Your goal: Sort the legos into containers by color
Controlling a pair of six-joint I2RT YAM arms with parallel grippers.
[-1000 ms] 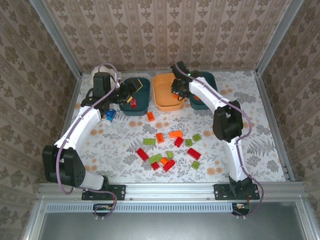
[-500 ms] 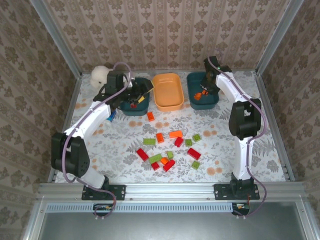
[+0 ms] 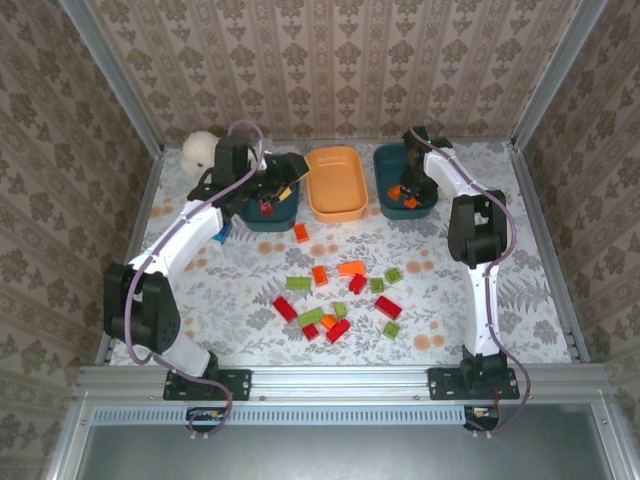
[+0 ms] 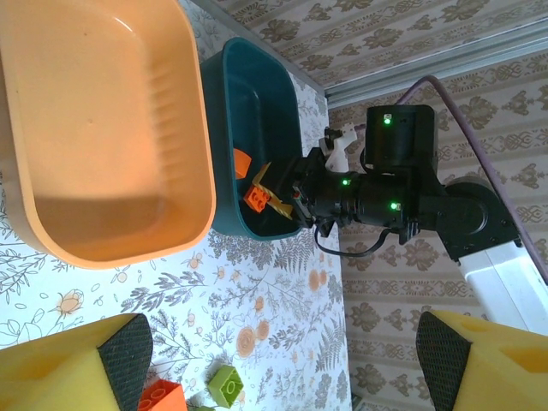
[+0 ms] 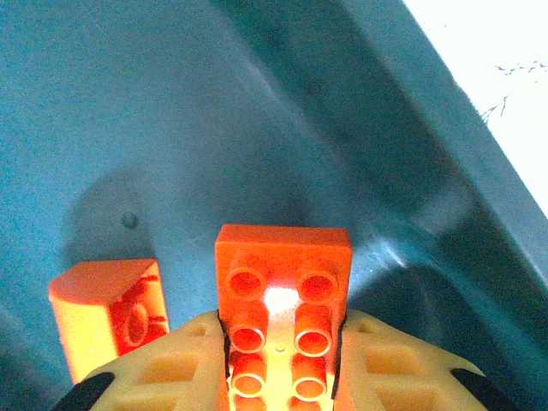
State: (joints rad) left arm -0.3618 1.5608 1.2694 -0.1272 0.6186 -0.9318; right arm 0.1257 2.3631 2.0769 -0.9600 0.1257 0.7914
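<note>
The right end effector is lowered into the right teal bin, clenched on an orange brick gripped studs-up between its yellow fingers. A second orange brick lies on the bin floor just beside it. The left end effector hangs released over the left teal bin, where a red brick lies. The orange bin sits between the two teal ones. A white plush bear crowds the far corner, close behind the left wrist, and a blue-white object lies against the left forearm. One stray orange brick rests just in front of the bins; the other loose bricks, red, orange and green, are scattered mid-desk.
</note>
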